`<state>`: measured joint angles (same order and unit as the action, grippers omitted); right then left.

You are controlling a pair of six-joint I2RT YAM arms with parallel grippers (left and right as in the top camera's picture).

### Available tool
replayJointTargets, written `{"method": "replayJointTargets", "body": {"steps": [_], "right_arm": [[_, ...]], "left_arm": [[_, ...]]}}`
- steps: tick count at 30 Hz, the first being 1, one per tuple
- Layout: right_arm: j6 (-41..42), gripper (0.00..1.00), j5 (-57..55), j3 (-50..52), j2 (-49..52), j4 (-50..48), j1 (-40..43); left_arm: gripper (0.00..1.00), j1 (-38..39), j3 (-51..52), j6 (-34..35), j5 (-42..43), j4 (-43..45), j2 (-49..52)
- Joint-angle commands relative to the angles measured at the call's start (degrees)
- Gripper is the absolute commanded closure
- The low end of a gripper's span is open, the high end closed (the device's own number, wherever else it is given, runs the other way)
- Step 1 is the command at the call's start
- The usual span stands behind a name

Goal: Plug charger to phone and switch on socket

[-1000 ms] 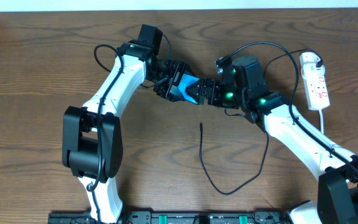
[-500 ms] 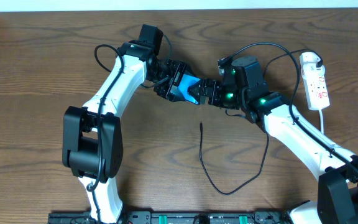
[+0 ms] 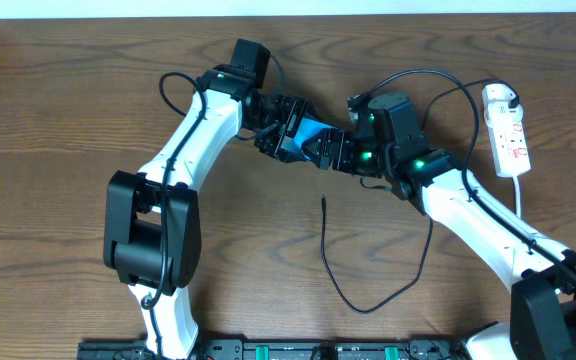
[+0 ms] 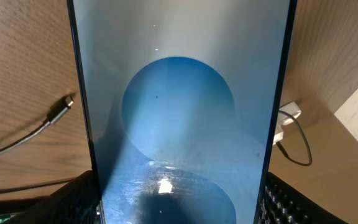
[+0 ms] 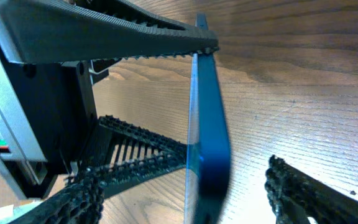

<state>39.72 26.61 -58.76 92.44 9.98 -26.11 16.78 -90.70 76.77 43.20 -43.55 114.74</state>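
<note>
phone (image 3: 311, 133) in left hand (image 3: 290, 131), socket (image 3: 509, 135) print illegible

There is one phone (image 3: 312, 131), and everything else is counted from it. There are two grippers: the left gripper (image 3: 286, 136) at the phone's left end and the right gripper (image 3: 332, 150) at its right end. One charger (image 3: 325, 256), a single thin black cable, lies near the phone on the robot's side. One socket (image 3: 509, 135), a white strip, lies well to the phone's right. One wooden table (image 3: 58, 130) is under them all.
</note>
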Motion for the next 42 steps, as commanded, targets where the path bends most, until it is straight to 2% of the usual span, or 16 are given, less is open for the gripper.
{"method": "replayJointTargets", "body": {"steps": [1, 7, 9, 11, 15, 16, 23, 28, 29, 31, 36, 37, 38, 39, 40, 42], "right_arm": [[-0.44, 0.21, -1.97, -0.79, -0.07, 0.5, -0.57], [1.86, 0.23, -3.67, -0.79, -0.07, 1.62, -0.59], [1.84, 0.39, -3.56, -0.79, -0.07, 1.62, -0.59], [1.86, 0.45, -3.56, -0.79, -0.07, 1.57, -0.63], [1.86, 0.65, -3.56, -0.79, -0.07, 1.57, -0.68], [1.86, 0.67, -3.56, -0.79, -0.07, 1.57, -0.68], [1.84, 0.81, -3.58, -0.79, -0.07, 1.38, -1.07], [1.84, 0.83, -3.63, -0.79, -0.07, 1.38, -1.11], [1.86, 0.85, -3.63, -0.79, -0.07, 1.38, -1.11], [1.86, 0.99, -3.61, -0.79, -0.07, 1.38, -1.11], [1.84, 0.99, -3.96, -0.79, -0.07, 1.38, -1.03], [1.81, 0.99, -4.0, -0.79, -0.07, 1.4, -0.74], [1.81, 0.99, -4.0, -0.79, -0.07, 1.46, -0.44], [1.81, 0.99, -4.0, -0.79, -0.07, 1.79, 0.42], [1.84, 0.99, -3.98, -0.79, -0.07, 2.32, 1.7], [3.54, 0.99, -3.5, -0.79, -0.07, 2.47, 4.52]], "left_arm": [[0.93, 0.31, -1.53, 2.51, 1.36, -0.02, -2.03], [0.93, 0.35, -1.53, 2.62, 1.36, -0.02, -2.03], [0.93, 0.35, -1.53, 2.64, 1.33, -0.02, -2.03], [0.93, 0.35, -1.53, 2.64, 1.33, -0.02, -2.03], [0.92, 0.35, -1.53, 2.62, 1.33, -0.02, -2.03], [0.93, 0.35, -1.53, 2.62, 1.33, -0.02, -2.03], [0.93, 1.14, -1.53, 2.62, 1.14, 0.0, -2.03], [0.93, 1.33, -1.53, 2.6, 1.14, 0.0, -2.03], [0.93, 1.38, -1.53, 2.62, 1.11, 0.0, -2.03], [0.93, 1.38, -1.53, 2.62, 1.14, 0.0, -2.03], [0.93, 1.36, -1.53, 2.38, 1.11, 0.0, -2.03], [0.87, 1.33, -1.53, 1.97, 1.11, 0.0, -2.03], [0.66, 1.29, -1.53, 1.18, 1.09, 0.02, -2.03], [0.14, 1.22, -1.53, -0.79, 1.09, 0.0, -2.03], [0.06, 0.96, -1.53, -3.48, 1.14, -0.02, -2.03], [0.06, 0.39, -1.53, -6.19, 1.16, 0.02, -2.34]]}}
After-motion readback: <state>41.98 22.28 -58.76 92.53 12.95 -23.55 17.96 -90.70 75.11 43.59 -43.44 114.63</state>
